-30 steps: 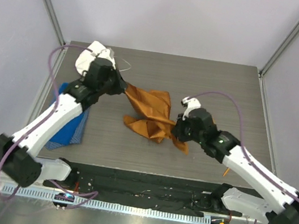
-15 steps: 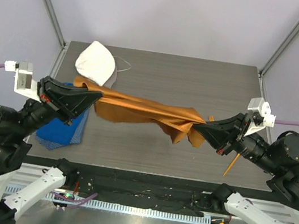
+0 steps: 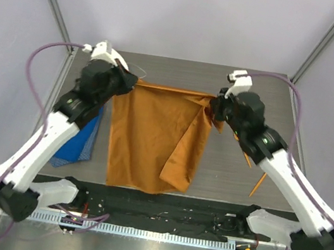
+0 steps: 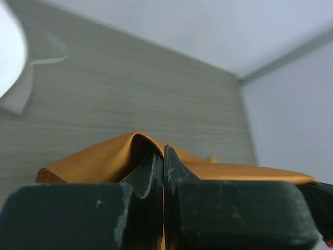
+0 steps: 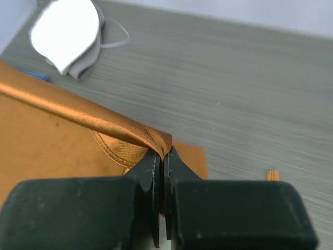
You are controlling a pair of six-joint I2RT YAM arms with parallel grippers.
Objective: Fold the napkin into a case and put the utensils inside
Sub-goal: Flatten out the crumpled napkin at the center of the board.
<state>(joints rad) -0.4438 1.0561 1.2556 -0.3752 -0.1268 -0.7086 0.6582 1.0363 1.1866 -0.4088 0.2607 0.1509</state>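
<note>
Seen from above: the napkin [image 3: 145, 140], thin rust-orange fabric with a faint sheen and soft creases, held up and spread as a broad sheet. Pinched at one top corner by the left claw [image 3: 134, 85] and at the other by the right claw [image 3: 214, 105], both clenched on the cloth. Top edge pulled straight from left to right over the far half of the grey wood-grain table [image 3: 182, 73]. Long axis running from that edge toward the near edge, between the two arm bases. Roughly rectangular on the left; doubled over on the right into a loose tapering flap. Cannot tell whether the lower hem touches the table.

Beside the left arm, a blue towel [image 3: 84, 143] with a woven texture, lying flat. Under the right arm, a thin stick-like orange utensil [image 3: 258, 183], pointing near to far with a slight lean, apart from the cloth.

From the left wrist alone: dark fingers [image 4: 145, 174] pressed together, a rolled fold of napkin arching over them, and a sliver of the white cloth cap [image 4: 8, 52].

From the right wrist alone: fabric gathered into a cord-like ridge at the pinch, the rounded cap whole with its thin loop, and a small ridged orange tip [image 5: 272, 174] on the table. Cap largely hidden by the left arm in the top view.
</note>
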